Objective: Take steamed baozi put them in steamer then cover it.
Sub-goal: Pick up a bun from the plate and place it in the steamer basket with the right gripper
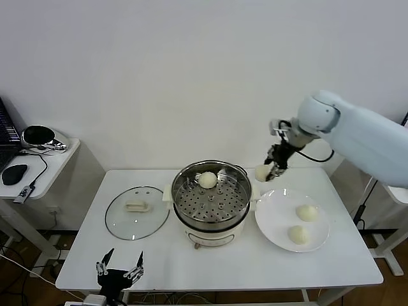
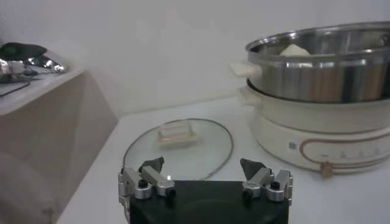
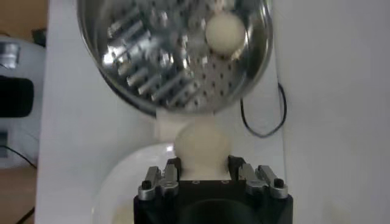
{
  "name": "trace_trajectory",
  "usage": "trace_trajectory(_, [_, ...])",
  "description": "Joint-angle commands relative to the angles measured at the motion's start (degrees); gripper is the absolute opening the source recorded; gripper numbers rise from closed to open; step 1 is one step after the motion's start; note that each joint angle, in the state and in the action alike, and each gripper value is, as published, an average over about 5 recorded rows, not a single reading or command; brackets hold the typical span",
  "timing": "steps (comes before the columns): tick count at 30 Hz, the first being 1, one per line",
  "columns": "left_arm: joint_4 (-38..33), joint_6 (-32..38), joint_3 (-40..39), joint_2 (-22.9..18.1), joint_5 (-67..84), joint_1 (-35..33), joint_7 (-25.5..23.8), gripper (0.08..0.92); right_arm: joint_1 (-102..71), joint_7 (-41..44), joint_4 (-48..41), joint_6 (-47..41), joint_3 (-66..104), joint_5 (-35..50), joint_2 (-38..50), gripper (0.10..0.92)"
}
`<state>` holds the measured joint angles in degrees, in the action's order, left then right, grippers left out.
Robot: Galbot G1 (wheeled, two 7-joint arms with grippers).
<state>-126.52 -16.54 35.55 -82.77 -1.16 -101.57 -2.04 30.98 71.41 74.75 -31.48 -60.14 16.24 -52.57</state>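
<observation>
Steamed baozi [image 1: 262, 172] clamped in the right gripper [image 1: 270, 172], right of centre in the head view, beside the steamer [image 1: 211, 194].

Near to far: the left gripper [image 1: 119, 267], jaws apart, waits at the lower left; the cover [image 1: 136, 211] lies flat left of the steamer; two buns [image 1: 307, 213] sit on the white plate [image 1: 277, 218]. Only the right wrist view shows the fingers [image 3: 172, 171] pinching the bun's sides; the left wrist view alone shows markings on the steamer's base, unreadable.
</observation>
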Motion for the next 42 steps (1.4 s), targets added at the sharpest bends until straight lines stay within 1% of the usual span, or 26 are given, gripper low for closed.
trace_trajectory(1, [-0.80, -0.37, 0.25, 0.00, 0.29, 0.30, 0.01, 0.823, 2.28, -1.05, -5.44, -3.58, -4.13, 7.39, -16.88, 0.492])
trace_trajectory(4, [-0.79, -0.41, 0.16, -0.34, 0.63, 0.44, 0.08, 0.823, 0.25, -2.19, -9.38, -4.37, -4.17, 8.03, -21.92, 0.492])
trace_trajectory(9, [-1.01, -0.46, -0.09, -0.52, 0.97, 0.54, 0.14, 0.823, -2.45, -2.83, -15.21, -4.65, -4.58, 6.27, -27.41, 0.492])
trace_trajectory(21, [-1.68, -0.50, -0.23, -0.71, 1.88, 0.60, 0.49, 0.823, -6.37, -4.44, -22.83, -4.64, -6.69, 2.43, -33.95, 0.492])
trace_trajectory(38, [-2.17, -0.43, -0.52, -0.89, 2.95, 0.63, 0.68, 0.823, -8.70, -5.76, -24.35, -4.59, -7.07, -0.52, -35.37, 0.493])
trace_trajectory(40, [-2.19, -0.41, -0.49, -0.87, 3.02, 0.57, 0.69, 0.823, -8.74, -5.84, -24.24, -4.62, -7.06, -0.68, -35.33, 0.497])
trace_trajectory(42, [-2.21, -0.41, -0.47, -0.85, 3.07, 0.55, 0.69, 0.823, -8.67, -5.86, -24.02, -4.63, -7.12, -0.81, -35.19, 0.527])
